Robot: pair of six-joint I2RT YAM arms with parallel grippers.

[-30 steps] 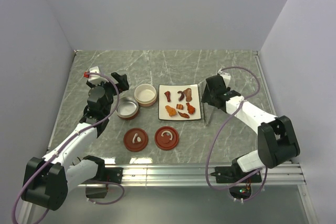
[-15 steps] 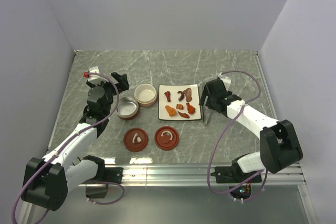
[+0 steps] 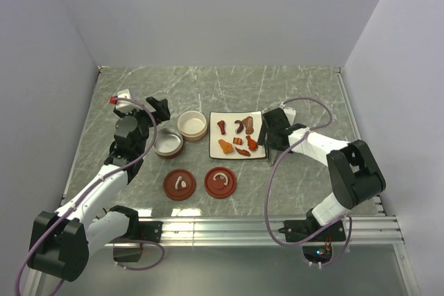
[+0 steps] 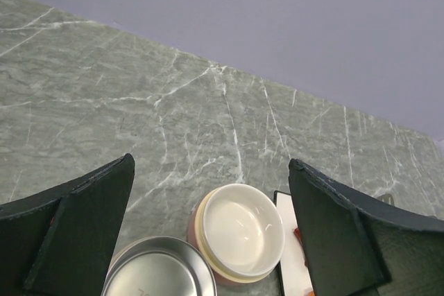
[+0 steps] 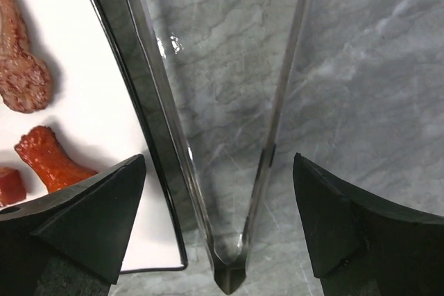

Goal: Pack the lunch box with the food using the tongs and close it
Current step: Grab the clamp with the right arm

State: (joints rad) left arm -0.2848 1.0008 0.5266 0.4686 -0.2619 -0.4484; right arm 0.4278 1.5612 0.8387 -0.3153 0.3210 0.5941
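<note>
Swinging in toward the white plate [image 5: 90,102], my right claw [image 5: 218,206] has spread wide and now straddles the tongs [image 5: 276,136], which lie on the surface [image 5: 368,60] just beside the food [image 5: 52,157]. I grip nothing yet; closing on them looks next.

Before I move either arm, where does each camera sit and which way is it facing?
Top external: fixed above and behind the bases, looking down on the table; both arms show.
Left wrist: on the left arm, facing forward and down at the cream bowl and steel bowl; the open left gripper frames it.
Right wrist: facing straight down at the tongs beside the plate; the open right gripper flanks them.
Shared: the plate's food shows in top and right wrist views.
</note>
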